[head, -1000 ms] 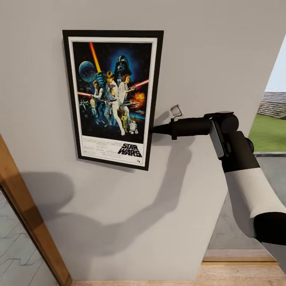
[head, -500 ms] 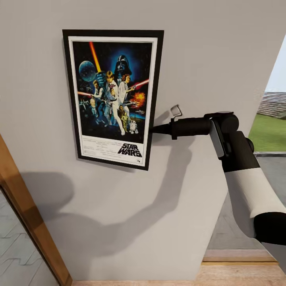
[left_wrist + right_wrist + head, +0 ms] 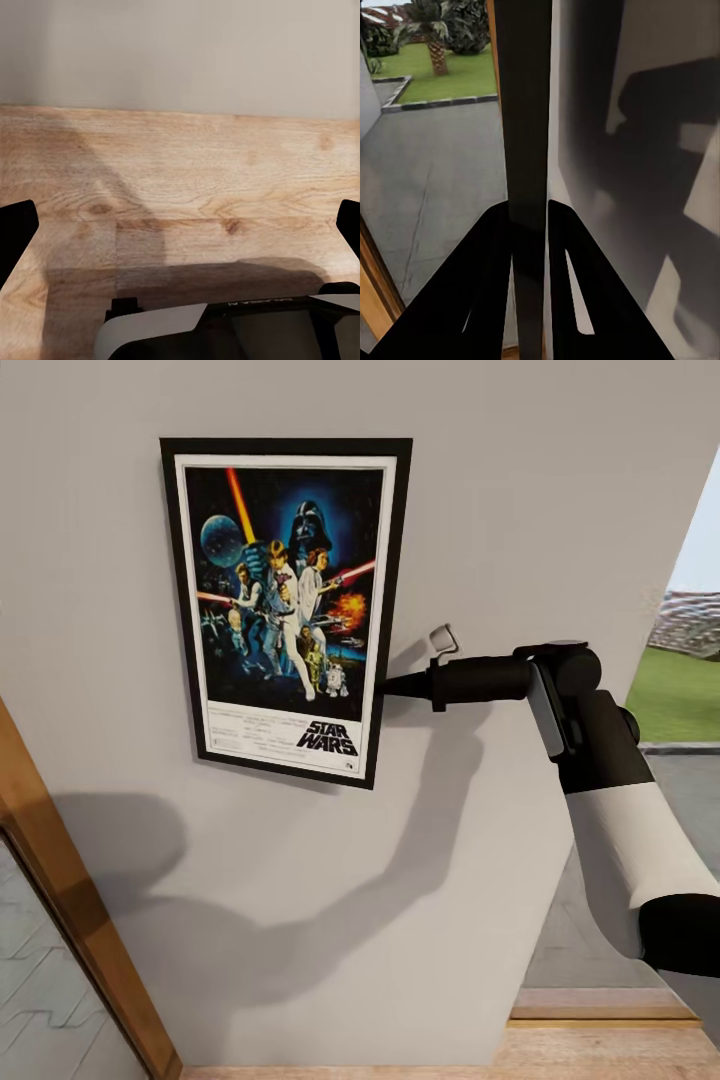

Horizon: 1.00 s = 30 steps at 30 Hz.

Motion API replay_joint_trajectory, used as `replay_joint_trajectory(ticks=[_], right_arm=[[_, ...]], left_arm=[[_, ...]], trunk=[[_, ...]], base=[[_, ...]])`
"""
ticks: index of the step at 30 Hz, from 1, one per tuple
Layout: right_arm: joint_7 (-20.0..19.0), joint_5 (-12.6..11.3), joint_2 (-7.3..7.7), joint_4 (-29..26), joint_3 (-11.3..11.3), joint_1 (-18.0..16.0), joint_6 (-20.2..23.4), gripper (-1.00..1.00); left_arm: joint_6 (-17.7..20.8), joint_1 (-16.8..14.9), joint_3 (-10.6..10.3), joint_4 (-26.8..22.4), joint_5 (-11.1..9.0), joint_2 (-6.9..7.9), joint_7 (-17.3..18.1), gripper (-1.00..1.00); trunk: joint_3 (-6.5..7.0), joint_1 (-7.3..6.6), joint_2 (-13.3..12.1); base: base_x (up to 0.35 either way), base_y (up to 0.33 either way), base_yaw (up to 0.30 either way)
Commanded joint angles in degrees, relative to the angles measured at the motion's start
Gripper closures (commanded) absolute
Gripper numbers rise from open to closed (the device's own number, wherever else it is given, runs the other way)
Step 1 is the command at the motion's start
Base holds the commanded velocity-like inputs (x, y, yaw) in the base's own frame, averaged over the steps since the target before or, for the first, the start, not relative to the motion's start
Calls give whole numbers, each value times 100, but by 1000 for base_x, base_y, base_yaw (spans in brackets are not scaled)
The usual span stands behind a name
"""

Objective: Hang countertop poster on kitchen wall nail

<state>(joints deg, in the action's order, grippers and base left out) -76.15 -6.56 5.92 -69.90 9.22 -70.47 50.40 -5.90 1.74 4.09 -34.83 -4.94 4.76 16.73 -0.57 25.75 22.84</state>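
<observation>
The poster (image 3: 285,610) is upright and at an angle to the grey wall (image 3: 540,490), its left edge shifted very slightly toward the right since half a second ago. The right end effector (image 3: 385,686) remains closed on the poster's right edge. The left end effector (image 3: 180,225) hangs wide open over a wooden floor (image 3: 195,187), holding nothing.

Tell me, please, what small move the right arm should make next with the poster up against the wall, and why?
Probably open the right gripper and ease it back from the frame, watching whether the poster holds. It is at an angle to the wall, upright with only a slight tilt, and the fingers are clamped on its right edge. No nail is visible, so I cannot confirm it is hooked.
</observation>
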Motion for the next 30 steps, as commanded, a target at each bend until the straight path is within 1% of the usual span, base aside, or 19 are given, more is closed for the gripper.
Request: replay_joint_trajectory(ticks=[1, 27, 29, 30], right_arm=[[-6, -47, 5, 2, 10, -7, 64, 100], [13, -38, 5, 39, 10, -4, 73, 100], [56, -28, 8, 52, -25, -11, 49, 100], [56, -28, 8, 53, -25, -11, 51, 100]], left_arm=[[10, 1, 13, -3, -51, -1, 40, -100], [10, 1, 13, -5, -52, -1, 37, -100], [-8, 1, 21, 2, -78, -59, 37, -100], [-8, 1, 21, 0, -78, -60, 38, -100]], trunk=[[-6, 3, 8], [-6, 3, 8], [-6, 3, 8], [-6, 3, 8]], base=[[0, 0, 0], [0, 0, 0], [0, 0, 0], [0, 0, 0]])
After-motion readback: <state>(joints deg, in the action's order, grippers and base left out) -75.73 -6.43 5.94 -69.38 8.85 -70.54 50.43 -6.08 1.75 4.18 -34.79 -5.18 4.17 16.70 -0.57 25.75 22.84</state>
